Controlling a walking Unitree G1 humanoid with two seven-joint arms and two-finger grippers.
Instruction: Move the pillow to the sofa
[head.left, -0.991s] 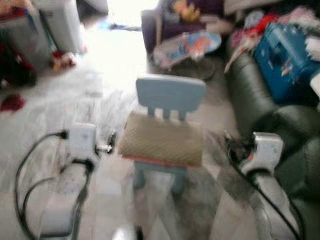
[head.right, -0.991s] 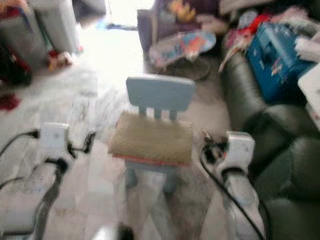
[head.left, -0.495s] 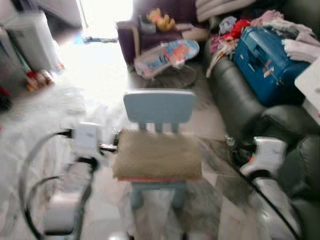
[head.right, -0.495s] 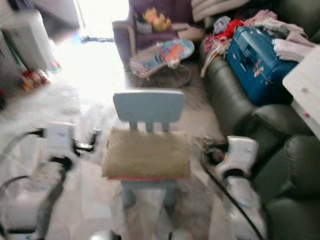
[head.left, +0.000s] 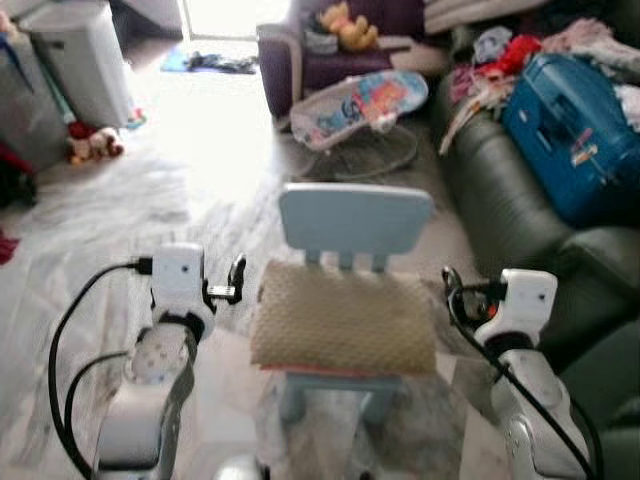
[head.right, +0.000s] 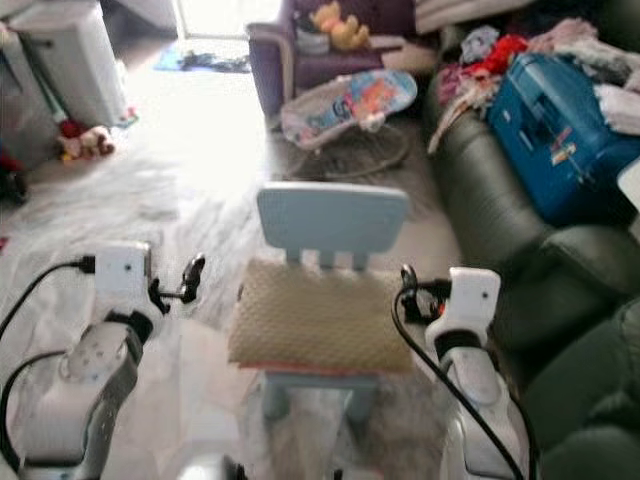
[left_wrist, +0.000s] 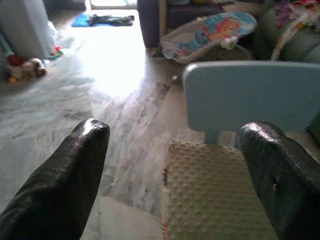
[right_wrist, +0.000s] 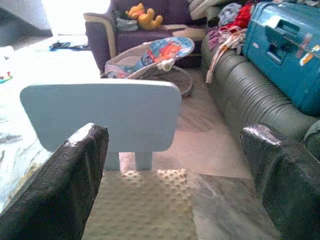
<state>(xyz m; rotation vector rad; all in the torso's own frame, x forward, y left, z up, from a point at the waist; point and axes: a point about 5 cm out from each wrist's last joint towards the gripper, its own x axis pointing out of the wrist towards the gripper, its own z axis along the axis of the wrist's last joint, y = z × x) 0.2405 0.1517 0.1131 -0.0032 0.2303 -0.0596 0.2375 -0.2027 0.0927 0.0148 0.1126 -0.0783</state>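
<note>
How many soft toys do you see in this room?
2. A yellow soft toy sits on the purple armchair at the far end. A second soft toy lies on the floor by the white bin on the left. Others may hide among the clothes on the sofa.

Sharper view, pillow (head.left: 342, 318) nearer.

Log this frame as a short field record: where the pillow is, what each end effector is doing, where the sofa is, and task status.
pillow: lying flat on the seat of the small blue chair
left end effector: open, beside the pillow's left edge, not touching
right end effector: open, beside the pillow's right edge, not touching
sofa: dark green, to the robot's right, blue suitcase on it
status: pillow not yet grasped
</note>
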